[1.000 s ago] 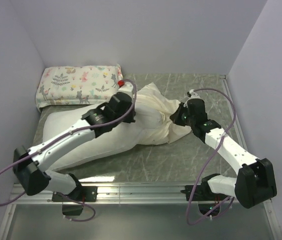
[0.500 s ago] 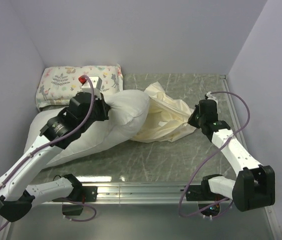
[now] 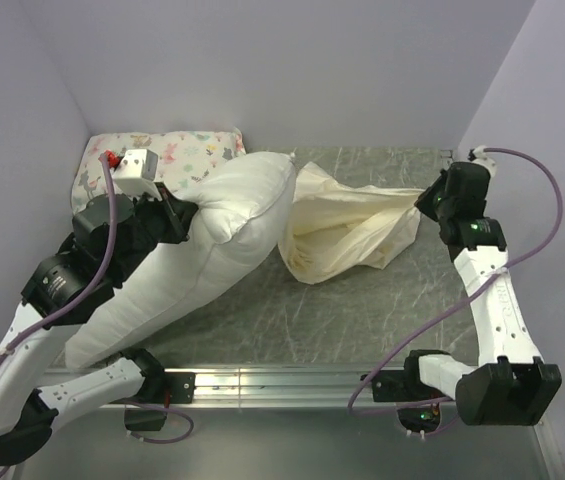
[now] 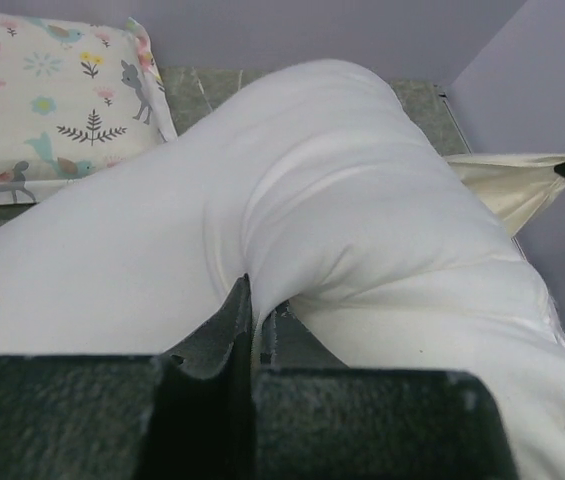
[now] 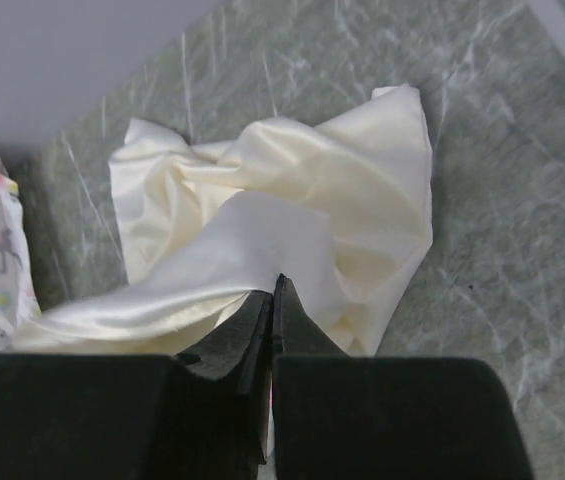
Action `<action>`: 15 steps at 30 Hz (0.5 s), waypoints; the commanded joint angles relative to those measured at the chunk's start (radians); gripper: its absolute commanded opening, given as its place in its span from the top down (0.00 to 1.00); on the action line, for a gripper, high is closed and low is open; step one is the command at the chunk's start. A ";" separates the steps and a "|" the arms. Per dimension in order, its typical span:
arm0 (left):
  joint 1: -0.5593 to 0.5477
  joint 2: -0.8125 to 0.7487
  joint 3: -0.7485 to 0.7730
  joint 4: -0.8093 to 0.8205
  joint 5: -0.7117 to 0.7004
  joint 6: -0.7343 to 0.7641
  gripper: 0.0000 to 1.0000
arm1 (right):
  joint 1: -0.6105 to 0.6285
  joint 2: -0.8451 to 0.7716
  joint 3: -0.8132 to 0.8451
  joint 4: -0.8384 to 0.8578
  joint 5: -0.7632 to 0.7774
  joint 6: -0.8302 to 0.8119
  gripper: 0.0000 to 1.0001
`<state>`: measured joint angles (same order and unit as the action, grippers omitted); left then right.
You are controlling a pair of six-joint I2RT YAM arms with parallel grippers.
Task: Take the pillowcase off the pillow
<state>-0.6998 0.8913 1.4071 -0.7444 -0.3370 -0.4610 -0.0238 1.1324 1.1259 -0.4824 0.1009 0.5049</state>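
In the top view the left gripper [image 3: 180,215] is clamped tight on a pinch of the pillow [image 3: 217,250], which bulges at its three o'clock, while the right gripper [image 3: 428,200], fingers pressed together on the pillowcase [image 3: 347,228], has that cream cloth trailing toward its nine o'clock.

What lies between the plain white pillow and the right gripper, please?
The cream pillowcase lies there, pinched by the right gripper and stretched across the table toward the pillow. The top external view shows it.
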 commanded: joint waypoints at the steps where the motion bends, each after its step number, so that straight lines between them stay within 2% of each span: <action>1: 0.002 -0.028 0.069 0.103 0.024 -0.001 1.00 | -0.053 -0.022 0.092 -0.054 -0.018 0.006 1.00; 9: 0.002 0.004 0.033 0.135 0.030 -0.005 1.00 | -0.087 -0.069 0.130 -0.074 -0.050 0.026 1.00; 15: 0.017 0.086 -0.065 0.243 0.061 -0.016 1.00 | -0.087 -0.138 0.251 -0.145 0.017 0.012 1.00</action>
<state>-0.6979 0.9451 1.3643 -0.6750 -0.3054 -0.4633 -0.1074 1.0691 1.2739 -0.6186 0.0711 0.5194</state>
